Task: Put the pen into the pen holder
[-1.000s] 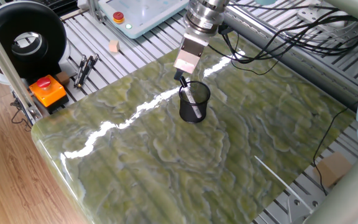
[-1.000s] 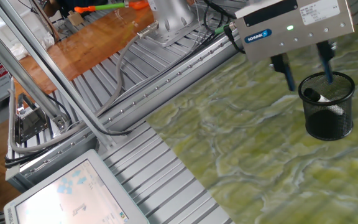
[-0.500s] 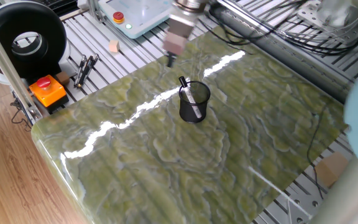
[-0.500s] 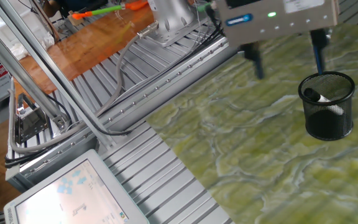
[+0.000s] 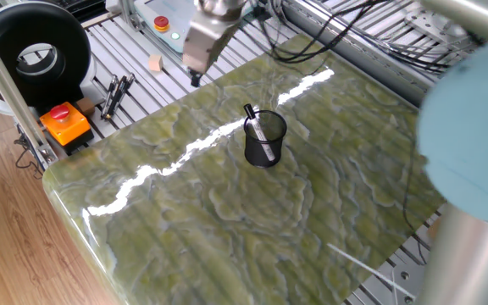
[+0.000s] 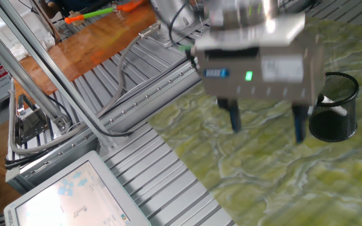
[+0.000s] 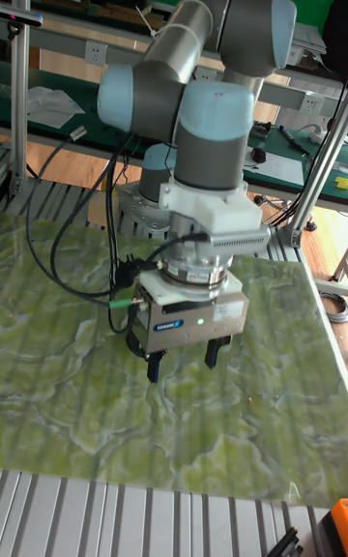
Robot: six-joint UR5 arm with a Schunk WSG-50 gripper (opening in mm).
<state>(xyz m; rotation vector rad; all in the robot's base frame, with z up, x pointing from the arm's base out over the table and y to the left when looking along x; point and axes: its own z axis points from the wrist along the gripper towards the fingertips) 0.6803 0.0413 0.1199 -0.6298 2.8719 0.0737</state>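
The pen holder (image 5: 265, 141), a black mesh cup, stands upright near the middle of the green marble table (image 5: 227, 220). The pen (image 5: 251, 113) leans inside it, its black end sticking out over the rim. In the other fixed view the pen holder (image 6: 339, 119) is partly hidden behind the gripper, and a white bit of the pen (image 6: 325, 99) shows through the mesh. My gripper (image 5: 195, 78) hangs open and empty over the table's far-left edge, well apart from the cup. Its fingers are spread in the other fixed view (image 6: 267, 123) and the tall fixed view (image 7: 184, 360).
A group of dark pens (image 5: 115, 93), an orange box with a red button (image 5: 64, 124) and a black spool (image 5: 32, 51) lie left of the table. A small wooden block (image 5: 154, 63) and a white pendant (image 5: 180, 19) sit behind. Cables (image 5: 371, 34) run along the back.
The gripper has pulled away from the cup, travelling left toward the table's far-left edge, open all the while. The pen stays leaning in the holder.
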